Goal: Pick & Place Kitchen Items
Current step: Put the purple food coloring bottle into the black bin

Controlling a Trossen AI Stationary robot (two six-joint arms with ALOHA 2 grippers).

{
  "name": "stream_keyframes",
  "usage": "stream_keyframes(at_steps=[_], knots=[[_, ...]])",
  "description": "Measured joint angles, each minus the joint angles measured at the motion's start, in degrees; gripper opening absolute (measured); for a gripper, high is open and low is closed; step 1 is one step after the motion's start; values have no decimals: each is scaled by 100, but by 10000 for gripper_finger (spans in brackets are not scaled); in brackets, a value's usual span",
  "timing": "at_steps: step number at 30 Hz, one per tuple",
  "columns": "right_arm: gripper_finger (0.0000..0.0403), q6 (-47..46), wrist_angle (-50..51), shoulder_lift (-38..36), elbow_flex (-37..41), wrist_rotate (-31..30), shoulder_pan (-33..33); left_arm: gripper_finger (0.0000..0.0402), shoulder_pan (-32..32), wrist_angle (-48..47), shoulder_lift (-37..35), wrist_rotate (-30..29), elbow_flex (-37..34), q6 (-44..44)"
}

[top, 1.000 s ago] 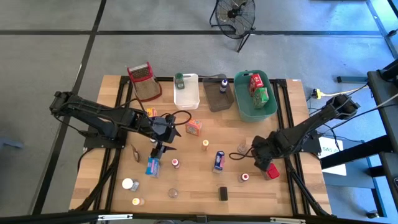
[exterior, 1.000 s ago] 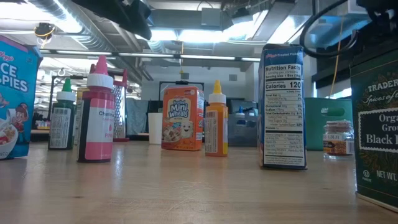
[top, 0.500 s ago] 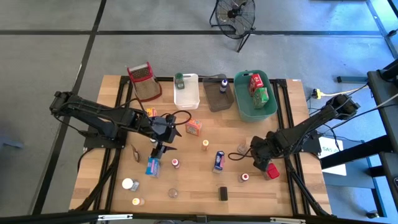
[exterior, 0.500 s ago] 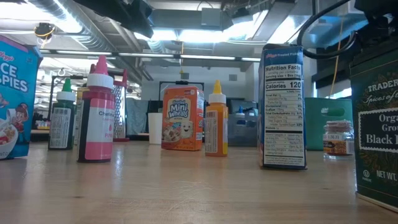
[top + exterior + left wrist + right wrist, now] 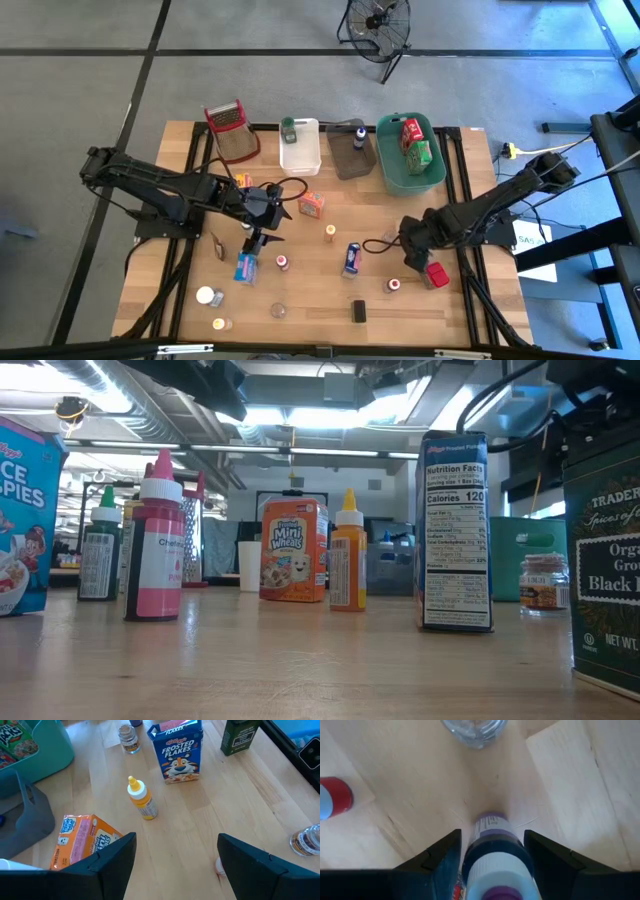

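Small bottles, jars and boxes stand scattered on the wooden table (image 5: 480,180). My left gripper (image 5: 256,240) hangs open above them, near the orange Mini Wheats box (image 5: 80,842) and just far of a blue box (image 5: 246,266). A yellow bottle (image 5: 141,799) and the Frosted Flakes box (image 5: 178,751) lie ahead of it. A pink cap (image 5: 220,866) shows by one finger. My right gripper (image 5: 408,250) is right of centre, open around a purple-labelled bottle (image 5: 495,845) with a white cap. A clear jar (image 5: 475,727) and a red-capped bottle (image 5: 332,800) stand close by. My right gripper has the purple-labelled bottle at its upper body (image 5: 495,851), just under the white cap, between its two open fingers (image 5: 440,862). The fingers come from above and lie along the bottle, whose cap end is toward the wrist. Whether its base is off the table, I cannot tell.
Along the far edge stand a red-rimmed wire basket (image 5: 230,130), a white bin (image 5: 300,152), a grey bin (image 5: 348,160) and a green bin (image 5: 405,175) holding boxes. A red item (image 5: 437,275) lies right of the right gripper. A dark tin (image 5: 605,560) and pink bottle (image 5: 155,545) stand near the low camera.
My right gripper has moved a little toward the table's left, away from the red item, which stayed where it was.
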State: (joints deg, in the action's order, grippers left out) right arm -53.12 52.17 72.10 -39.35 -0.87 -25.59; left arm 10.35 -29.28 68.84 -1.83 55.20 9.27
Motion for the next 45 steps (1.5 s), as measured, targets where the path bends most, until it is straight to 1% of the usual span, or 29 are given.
stream_keyframes(at_steps=[7, 17, 20, 27, 34, 36, 38, 41, 43, 45], knots=[[218, 3, 31, 0, 0, 284, 56, 274, 0, -1, 0, 0, 0, 0], [217, -42, 26, 0, 0, 287, 56, 274, 0, -1, 2, 0, 0, -8], [205, -42, 26, 0, 0, 292, 56, 274, 0, -1, 2, 0, 0, -8], [149, -48, 18, 0, 0, 305, 56, 274, 0, -1, 2, 0, 0, -8], [143, -61, -30, 0, -2, 307, 56, 274, 0, -1, 2, 0, 0, -11], [144, -63, 15, 0, -31, 399, 56, 274, 0, -2, 2, 0, 0, -9], [145, -109, 143, 0, -170, 558, 56, 274, 0, -4, 2, 0, 0, -8], [145, -175, 532, 0, -583, 615, 54, 274, 0, -4, 4, 0, 0, -10], [145, -137, 858, 0, -983, 593, 53, 274, 0, -4, 4, -2, 0, -11], [145, 48, 1208, 0, -1410, 389, 22, 274, 0, -4, 4, -2, 0, -12]])
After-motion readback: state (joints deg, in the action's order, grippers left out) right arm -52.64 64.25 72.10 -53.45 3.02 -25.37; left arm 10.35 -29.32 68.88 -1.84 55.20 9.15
